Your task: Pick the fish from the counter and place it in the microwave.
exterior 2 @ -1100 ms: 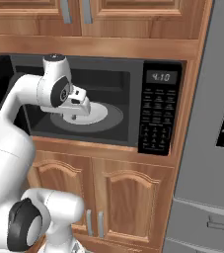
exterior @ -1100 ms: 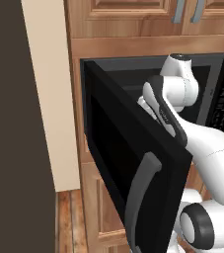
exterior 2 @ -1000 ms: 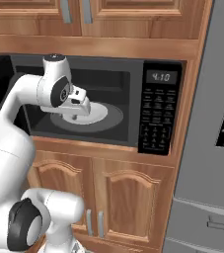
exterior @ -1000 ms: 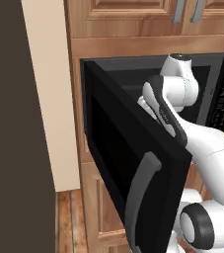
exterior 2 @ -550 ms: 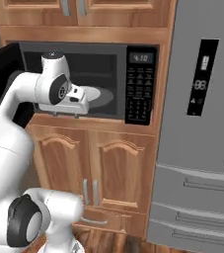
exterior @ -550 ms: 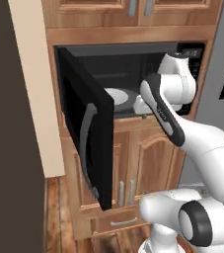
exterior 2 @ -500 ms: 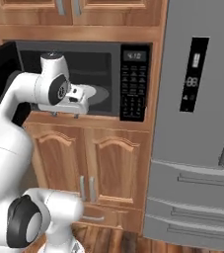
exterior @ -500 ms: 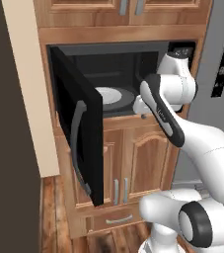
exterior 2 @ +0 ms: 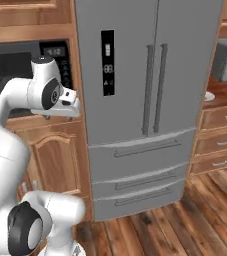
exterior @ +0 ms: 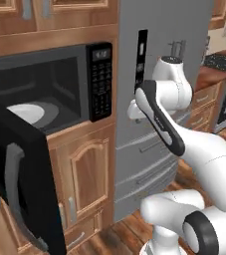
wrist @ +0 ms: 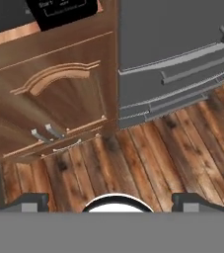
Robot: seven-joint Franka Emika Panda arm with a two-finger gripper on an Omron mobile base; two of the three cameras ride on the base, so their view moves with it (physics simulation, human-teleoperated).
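- Pincer (wrist: 112,201) first: its two dark fingertips (wrist: 34,201) stand far apart. It is wide open, and nothing sits between them. It holds nothing.
- Fish: I cannot tell where it is. A white plate (exterior: 26,112) lies inside the microwave (exterior: 50,79), up and to the left of the pincer. It is too far and too blurry to say if the fish is on it.
- The microwave door (exterior: 15,169) hangs wide open, far to the left of the pincer and lower down.
- The pincer points down. Below it are a wooden cupboard door (wrist: 59,99), the grey fridge (exterior: 164,30) drawers and the wooden floor (wrist: 148,148).
- My guess: an open door and an empty, open pincer look like a drop-off that is done, with the arm pulling away. I cannot be sure.
- To do this well, keep the pincer open and pull it straight back, away from the fridge just beside it.
- Keep the elbow high so it does not bump the open door on the left.
- Look at the plate before calling the job done. If the fish is not there, go look on the desk (exterior: 210,77), well off to the right of the pincer.
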